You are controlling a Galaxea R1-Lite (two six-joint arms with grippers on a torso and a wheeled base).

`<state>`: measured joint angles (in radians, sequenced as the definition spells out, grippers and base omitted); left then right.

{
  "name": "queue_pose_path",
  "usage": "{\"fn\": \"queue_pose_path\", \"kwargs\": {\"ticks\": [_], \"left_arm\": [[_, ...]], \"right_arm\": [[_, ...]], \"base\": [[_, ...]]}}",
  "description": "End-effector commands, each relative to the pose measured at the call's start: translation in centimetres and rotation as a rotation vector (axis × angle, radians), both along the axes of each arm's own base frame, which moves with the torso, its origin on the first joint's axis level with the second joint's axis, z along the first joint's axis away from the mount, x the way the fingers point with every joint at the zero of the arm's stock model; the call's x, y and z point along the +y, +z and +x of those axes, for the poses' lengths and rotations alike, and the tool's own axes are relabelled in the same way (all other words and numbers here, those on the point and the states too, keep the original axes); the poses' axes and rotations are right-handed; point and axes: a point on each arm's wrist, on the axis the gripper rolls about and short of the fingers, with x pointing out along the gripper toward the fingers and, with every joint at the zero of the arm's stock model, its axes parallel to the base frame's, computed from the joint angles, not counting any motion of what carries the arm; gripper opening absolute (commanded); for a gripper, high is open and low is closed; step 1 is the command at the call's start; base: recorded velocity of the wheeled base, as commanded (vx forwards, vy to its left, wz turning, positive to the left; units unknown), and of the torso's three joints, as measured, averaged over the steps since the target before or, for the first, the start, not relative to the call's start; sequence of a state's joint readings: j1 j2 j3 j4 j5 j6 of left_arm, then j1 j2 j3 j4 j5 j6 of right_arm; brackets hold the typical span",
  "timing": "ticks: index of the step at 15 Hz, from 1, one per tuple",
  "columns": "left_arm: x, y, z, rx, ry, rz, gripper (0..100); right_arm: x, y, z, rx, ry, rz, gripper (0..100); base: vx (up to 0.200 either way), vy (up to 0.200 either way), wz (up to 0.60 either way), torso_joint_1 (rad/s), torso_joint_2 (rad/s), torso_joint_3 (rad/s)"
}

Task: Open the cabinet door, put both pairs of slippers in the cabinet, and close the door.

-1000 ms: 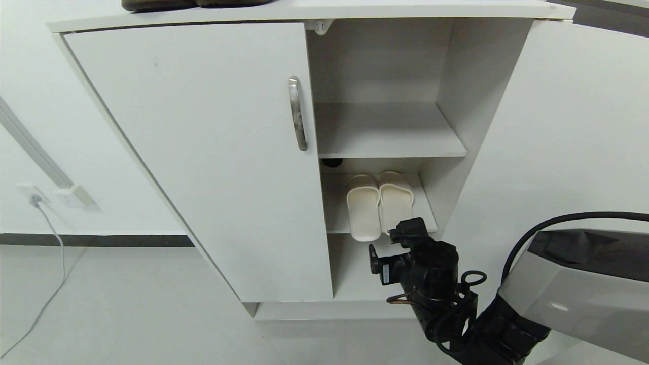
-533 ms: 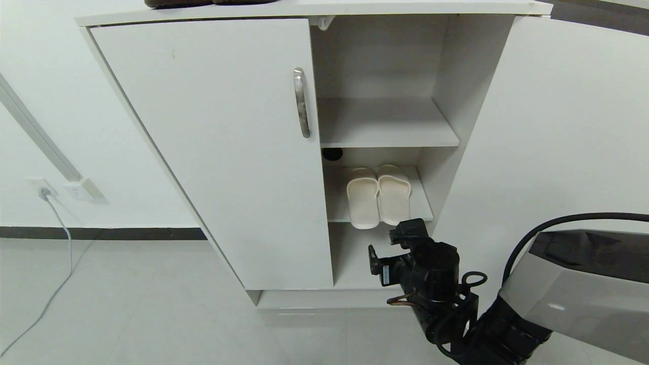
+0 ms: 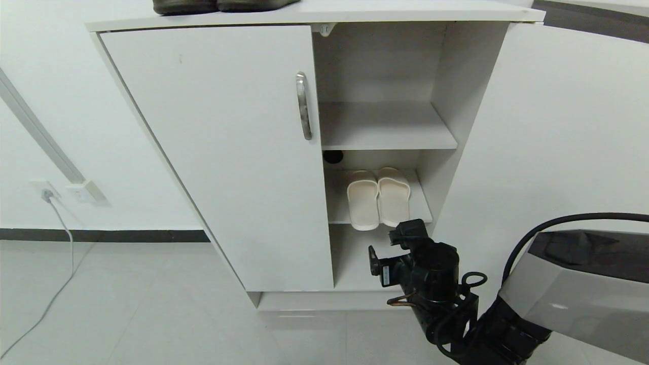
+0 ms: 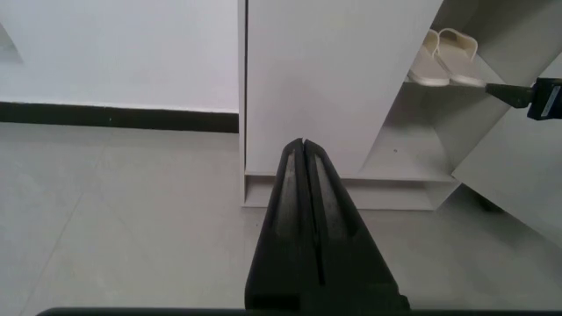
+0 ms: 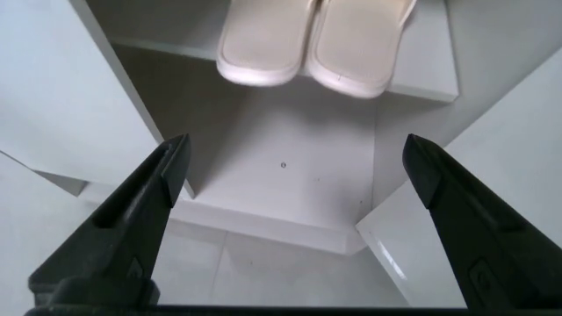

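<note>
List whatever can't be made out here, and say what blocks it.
Head view, top edge: cuts off the dark slippers on the cabinet top.
Head view, closed left door: hides whatever is behind it.
Head view, dark round thing under the upper shelf: too small and shadowed to identify.

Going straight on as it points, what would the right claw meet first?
Probably the floor of the white cabinet's bottom compartment, just under the shelf holding the cream slippers; depth unclear.

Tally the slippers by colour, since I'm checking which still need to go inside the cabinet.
White slippers: 2, inside the cabinet
Dark slippers: 2, on top of it
Total: 4
</note>
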<state>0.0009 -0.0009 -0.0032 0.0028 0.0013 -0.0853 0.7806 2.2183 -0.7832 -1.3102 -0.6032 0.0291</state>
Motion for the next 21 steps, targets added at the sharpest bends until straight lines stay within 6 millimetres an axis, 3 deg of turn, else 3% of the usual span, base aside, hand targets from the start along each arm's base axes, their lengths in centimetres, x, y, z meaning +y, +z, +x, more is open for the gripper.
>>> {"fn": "queue_pose_path", "kwargs": {"ticks": [1, 8, 17, 21], "left_arm": [[0.0, 0.0, 0.0, 0.001, 0.001, -0.001, 0], [0.0, 0.0, 0.0, 0.003, 0.001, 0.002, 0], [0.0, 0.0, 0.0, 0.001, 0.001, 0.001, 0], [0.0, 0.0, 0.0, 0.001, 0.001, 0.001, 0]], "right_arm": [[0.0, -0.2, 0.0, 0.005, -0.001, -0.005, 100], [-0.2, -0.2, 0.1, -0.004, -0.006, 0.004, 100], [-0.4, -0.9, 0.4, -0.029, -0.009, -0.010, 100], [-0.5, -1.2, 0.3, -0.025, -0.007, -0.016, 100]], "base": [[0.000, 0.000, 0.00, 0.002, 0.00, 0.173], [0.000, 0.000, 0.00, 0.003, 0.00, 0.180], [0.000, 0.000, 0.00, 0.000, 0.00, 0.000], [0.000, 0.200, 0.00, 0.001, 0.00, 0.002]]}}
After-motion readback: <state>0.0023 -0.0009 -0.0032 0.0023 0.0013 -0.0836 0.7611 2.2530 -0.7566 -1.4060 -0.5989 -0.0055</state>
